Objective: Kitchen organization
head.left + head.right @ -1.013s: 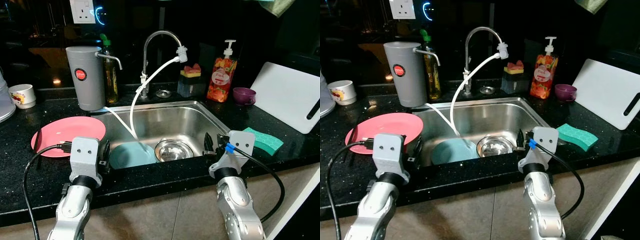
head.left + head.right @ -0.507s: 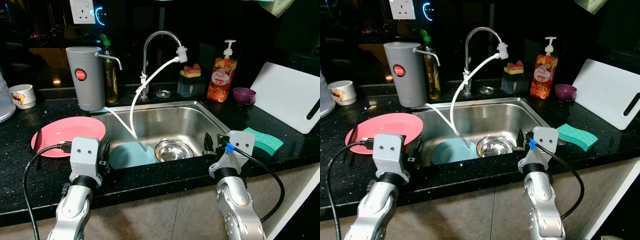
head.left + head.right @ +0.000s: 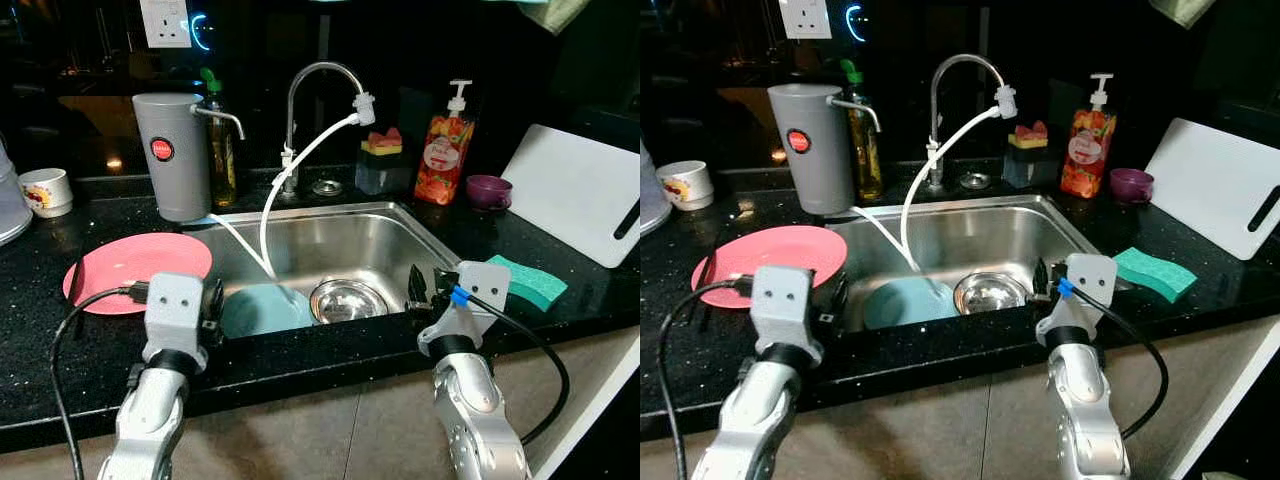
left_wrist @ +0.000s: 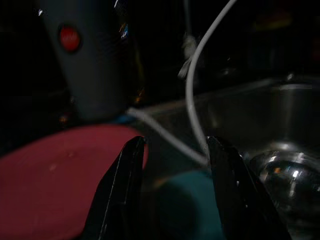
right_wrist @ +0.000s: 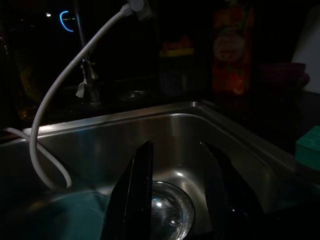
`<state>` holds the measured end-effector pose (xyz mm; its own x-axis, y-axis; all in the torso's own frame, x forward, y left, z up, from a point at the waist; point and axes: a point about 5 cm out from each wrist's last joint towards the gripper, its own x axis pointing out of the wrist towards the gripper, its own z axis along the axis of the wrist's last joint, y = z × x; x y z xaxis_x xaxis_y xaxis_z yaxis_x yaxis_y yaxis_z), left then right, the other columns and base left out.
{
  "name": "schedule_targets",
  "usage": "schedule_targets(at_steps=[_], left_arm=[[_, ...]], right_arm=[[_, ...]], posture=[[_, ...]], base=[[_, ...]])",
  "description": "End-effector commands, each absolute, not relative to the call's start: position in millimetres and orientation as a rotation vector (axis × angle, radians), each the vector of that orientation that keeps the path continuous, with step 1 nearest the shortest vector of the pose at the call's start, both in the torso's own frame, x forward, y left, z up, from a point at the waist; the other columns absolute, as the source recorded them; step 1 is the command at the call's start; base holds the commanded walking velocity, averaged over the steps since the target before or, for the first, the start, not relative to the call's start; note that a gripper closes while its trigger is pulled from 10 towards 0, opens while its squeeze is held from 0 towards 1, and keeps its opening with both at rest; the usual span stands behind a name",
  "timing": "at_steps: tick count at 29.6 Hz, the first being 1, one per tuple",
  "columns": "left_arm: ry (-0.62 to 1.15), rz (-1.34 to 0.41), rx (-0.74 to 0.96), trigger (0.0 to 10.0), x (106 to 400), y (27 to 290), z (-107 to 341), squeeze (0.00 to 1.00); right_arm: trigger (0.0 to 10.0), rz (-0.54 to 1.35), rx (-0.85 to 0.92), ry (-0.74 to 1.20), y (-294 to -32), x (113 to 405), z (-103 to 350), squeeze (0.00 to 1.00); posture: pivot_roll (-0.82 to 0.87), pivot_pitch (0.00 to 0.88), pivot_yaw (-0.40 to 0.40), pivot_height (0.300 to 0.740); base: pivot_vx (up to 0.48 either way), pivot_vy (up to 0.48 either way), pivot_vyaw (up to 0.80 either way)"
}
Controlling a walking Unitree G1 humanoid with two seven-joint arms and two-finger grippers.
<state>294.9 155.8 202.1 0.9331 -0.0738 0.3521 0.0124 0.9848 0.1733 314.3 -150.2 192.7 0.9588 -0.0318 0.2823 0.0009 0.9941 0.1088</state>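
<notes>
Black counter, steel sink (image 3: 400,235); left hand (image 4: 172,192), right hand (image 5: 182,192) parted, empty; labels unreadable.

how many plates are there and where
2: a pink plate on the counter left of the sink, and a teal plate lying in the sink beside the steel bowl.

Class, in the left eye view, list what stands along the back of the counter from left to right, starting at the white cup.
White cup → grey canister → oil bottle → tap → sponge holder → soap dispenser → purple bowl → white cutting board

teal plate (image 3: 262,309) partly hidden, perhaps overlapped
</notes>
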Motion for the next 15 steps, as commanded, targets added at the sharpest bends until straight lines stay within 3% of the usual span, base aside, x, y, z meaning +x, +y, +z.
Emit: schedule_targets(at_steps=[1, 10, 15], left_arm=[[-0.365, -0.054, 0.185, 10.0, 296.2, 151.5, 204.6, 0.00], [-0.352, -0.050, 0.208, 10.0, 304.7, 142.0, 226.0, 0.00], [-0.296, -0.053, 0.180, 10.0, 306.6, 130.3, 225.5, 0.00]], right_arm=[[10.0, -0.013, 0.117, -0.297, -148.2, 315.8, 195.5, 0.00], [10.0, 0.020, 0.109, -0.312, -139.9, 317.6, 207.8, 0.00], [10.0, 0.109, 0.127, -0.337, -114.7, 320.0, 219.5, 0.00]], posture=[[0.11, 0.033, -0.036, 0.740], [0.11, 0.033, -0.032, 0.740], [0.11, 0.037, -0.025, 0.740]], base=[[0.000, 0.000, 0.00], [0.000, 0.000, 0.00], [0.000, 0.000, 0.00]])
